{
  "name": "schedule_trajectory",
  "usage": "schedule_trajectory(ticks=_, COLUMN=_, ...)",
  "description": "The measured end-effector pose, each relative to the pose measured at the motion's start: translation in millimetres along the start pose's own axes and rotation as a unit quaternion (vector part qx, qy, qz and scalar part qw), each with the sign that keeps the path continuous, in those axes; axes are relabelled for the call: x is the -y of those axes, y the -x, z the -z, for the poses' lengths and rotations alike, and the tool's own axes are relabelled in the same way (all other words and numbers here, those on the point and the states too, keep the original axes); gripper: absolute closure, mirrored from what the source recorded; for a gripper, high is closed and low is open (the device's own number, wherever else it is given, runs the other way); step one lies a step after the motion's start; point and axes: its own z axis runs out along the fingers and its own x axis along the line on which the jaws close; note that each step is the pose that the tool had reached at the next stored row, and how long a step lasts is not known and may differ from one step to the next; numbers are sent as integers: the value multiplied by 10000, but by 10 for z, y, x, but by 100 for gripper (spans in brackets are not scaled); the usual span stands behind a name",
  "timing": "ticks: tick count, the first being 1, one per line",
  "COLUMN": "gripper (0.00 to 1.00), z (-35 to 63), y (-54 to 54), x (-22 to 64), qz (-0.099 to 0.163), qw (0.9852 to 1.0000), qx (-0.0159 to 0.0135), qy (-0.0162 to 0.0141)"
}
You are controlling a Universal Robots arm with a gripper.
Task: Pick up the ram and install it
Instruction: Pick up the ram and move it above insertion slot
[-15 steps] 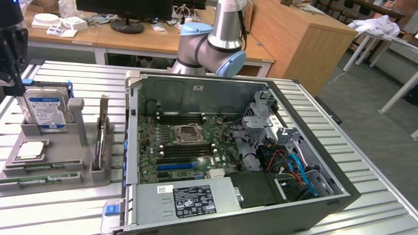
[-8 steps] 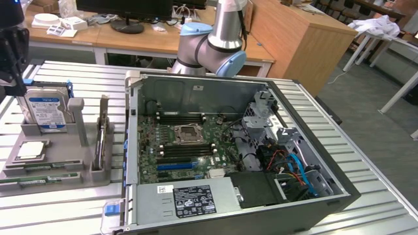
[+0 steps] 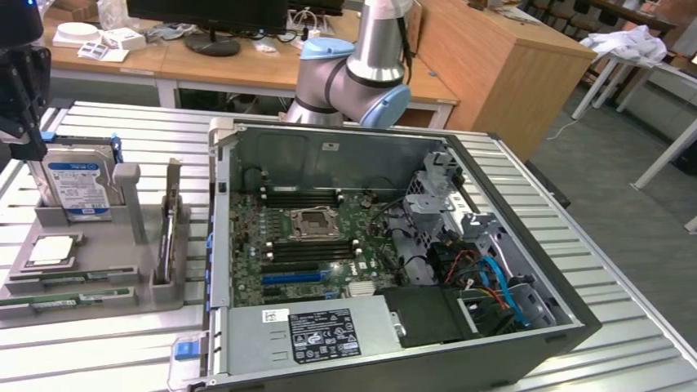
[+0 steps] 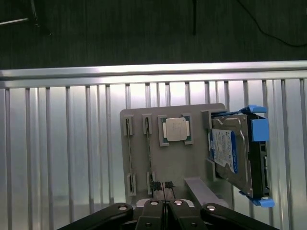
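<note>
Two rams stand on edge as thin green strips [image 3: 68, 281] in the slots of a grey holder [image 3: 104, 253] at the exterior view's left. From the wrist they look like narrow lines [image 4: 130, 153] beside a second one [image 4: 148, 152]. My gripper [image 4: 162, 186] is shut with nothing between its fingers, and it hangs high above the holder, over the end of the second ram's slot. In the exterior view the gripper [image 3: 31, 145] is a black shape above the hard drive. The open computer case [image 3: 224, 245] shows a motherboard with black memory slots [image 3: 303, 196].
The holder also carries a silver hard drive with a blue-white label [image 4: 230, 153] in blue brackets and a square silver processor [image 4: 175, 129]. The case lies on a ribbed metal table [image 4: 57, 143], with cables and drive cages inside at the exterior view's right. Desks stand behind.
</note>
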Motion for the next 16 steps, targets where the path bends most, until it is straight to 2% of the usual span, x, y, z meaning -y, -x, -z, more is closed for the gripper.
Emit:
schedule_trajectory(ticks=9, gripper=89, z=0, y=0, x=0, qz=0, qw=10000, qx=0, qy=0)
schedule_trajectory(ticks=10, gripper=84, z=0, y=0, x=0, qz=0, qw=10000, qx=0, qy=0)
schedule_trajectory(ticks=11, gripper=84, z=0, y=0, x=0, qz=0, qw=10000, qx=0, qy=0)
schedule_trajectory(ticks=12, gripper=77, z=0, y=0, x=0, qz=0, qw=10000, qx=0, qy=0)
schedule_trajectory(ticks=13, gripper=77, z=0, y=0, x=0, qz=0, qw=10000, qx=0, qy=0)
schedule_trajectory(ticks=14, gripper=70, z=0, y=0, x=0, qz=0, qw=10000, qx=0, qy=0)
schedule_trajectory(ticks=16, gripper=70, z=0, y=0, x=0, qz=0, qw=10000, qx=0, qy=0)
